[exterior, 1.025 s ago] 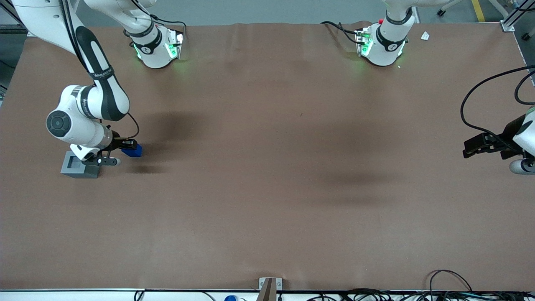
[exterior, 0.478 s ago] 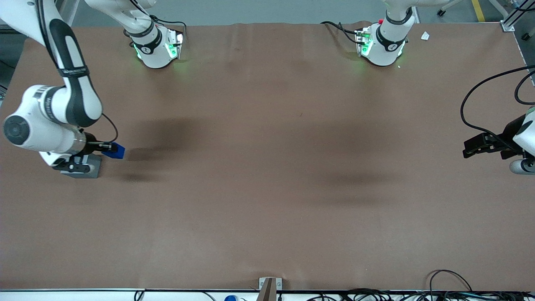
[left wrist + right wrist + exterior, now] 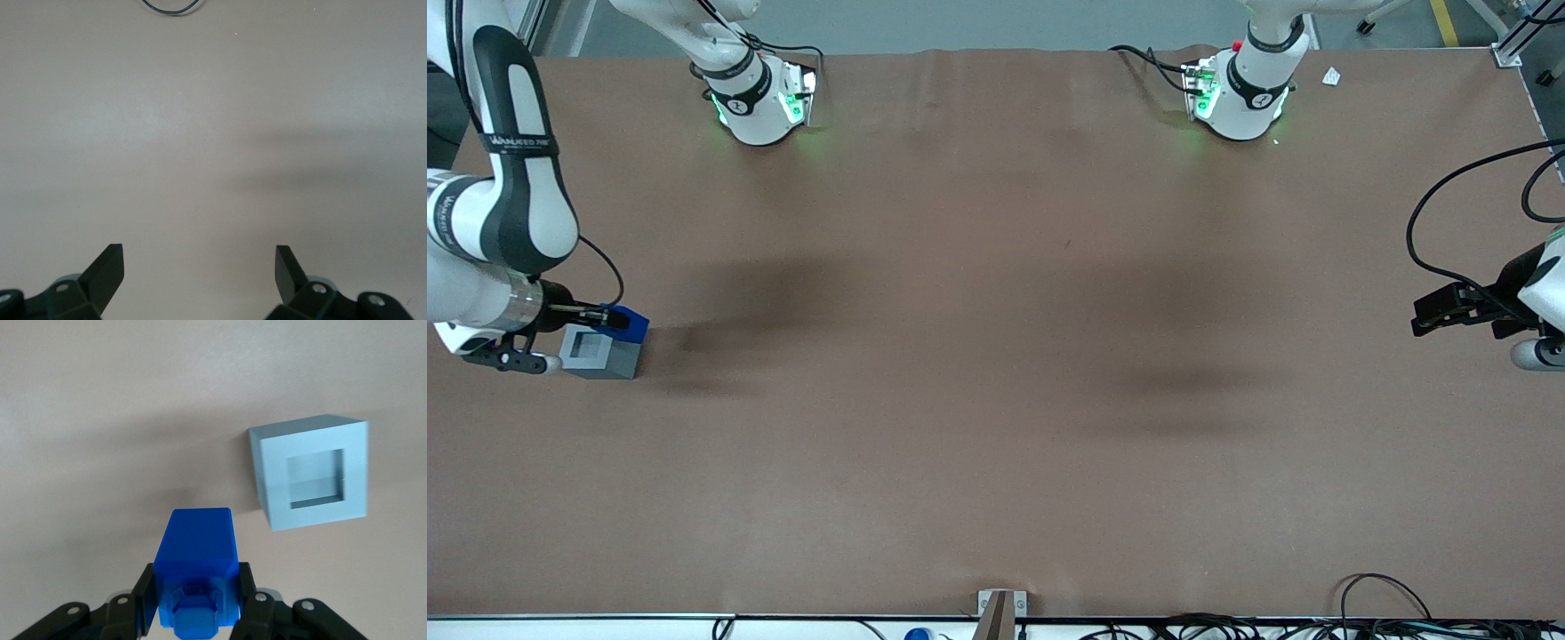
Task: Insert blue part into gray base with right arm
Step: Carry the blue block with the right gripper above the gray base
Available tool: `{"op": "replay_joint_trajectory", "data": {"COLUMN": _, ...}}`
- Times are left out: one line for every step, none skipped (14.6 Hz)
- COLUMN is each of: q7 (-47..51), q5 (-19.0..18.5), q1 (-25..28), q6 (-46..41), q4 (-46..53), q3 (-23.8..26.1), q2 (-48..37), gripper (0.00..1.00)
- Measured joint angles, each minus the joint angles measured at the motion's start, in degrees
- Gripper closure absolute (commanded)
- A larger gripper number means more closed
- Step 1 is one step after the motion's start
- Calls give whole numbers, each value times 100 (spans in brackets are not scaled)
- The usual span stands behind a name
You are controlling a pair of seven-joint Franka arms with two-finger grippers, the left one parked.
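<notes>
Blue part [image 3: 630,324] now moved above gray base [image 3: 600,353]; claw [image 3: 609,317] still gripping it.

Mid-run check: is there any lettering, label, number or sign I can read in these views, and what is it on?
Black band on the right arm: white lettering, too small to read reliably.
Round marks on the two arm bases: too small to read.
Blue part, held in the claw above the table beside the gray base: no text.
Gray base: no text.
Left wrist view: none.

The blue part [image 3: 195,570], clamped in the tool [image 3: 197,600], hangs above the gray base [image 3: 311,471].
</notes>
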Motion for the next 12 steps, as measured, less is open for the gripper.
{"op": "replay_joint_trajectory", "data": {"q7": -66, "q5": -2, "q1": -74, "q6": -6, "q4": 38, "q3": -2, "q2": 0, "gripper": 95}}
{"op": "replay_joint_trajectory", "data": {"q7": -180, "q5": -3, "q1": -143, "q6": -7, "q4": 68, "q3": -4, "q2": 0, "gripper": 95}}
{"op": "replay_joint_trajectory", "data": {"q7": -282, "q5": -3, "q1": -201, "q6": -7, "q4": 99, "q3": -6, "q2": 1, "gripper": 95}}
{"op": "replay_joint_trajectory", "data": {"q7": -372, "q5": -5, "q1": -254, "q6": -7, "q4": 137, "q3": -6, "q2": 1, "gripper": 95}}
{"op": "replay_joint_trajectory", "data": {"q7": -480, "q5": -7, "q1": -307, "q6": -7, "q4": 173, "q3": -7, "q2": 2, "gripper": 95}}
{"op": "replay_joint_trajectory", "data": {"q7": -585, "q5": -9, "q1": -357, "q6": -7, "q4": 209, "q3": -7, "q2": 4, "gripper": 95}}
{"op": "replay_joint_trajectory", "data": {"q7": -683, "q5": -11, "q1": -407, "q6": -6, "q4": 242, "q3": -8, "q2": 8, "gripper": 95}}
{"op": "replay_joint_trajectory", "data": {"q7": -794, "q5": -13, "q1": -459, "q6": -6, "q4": 277, "q3": -8, "q2": 20, "gripper": 95}}
{"op": "replay_joint_trajectory", "data": {"q7": -902, "q5": -15, "q1": -511, "q6": -5, "q4": 305, "q3": -8, "q2": 44, "gripper": 95}}
{"op": "replay_joint_trajectory", "data": {"q7": -999, "q5": -15, "q1": -565, "q6": 0, "q4": 329, "q3": -9, "q2": 79, "gripper": 95}}
{"op": "replay_joint_trajectory", "data": {"q7": -1082, "q5": -16, "q1": -613, "q6": 8, "q4": 351, "q3": -9, "q2": 120, "gripper": 95}}
{"op": "replay_joint_trajectory", "data": {"q7": -1140, "q5": -16, "q1": -653, "q6": 21, "q4": 374, "q3": -9, "q2": 168, "gripper": 95}}
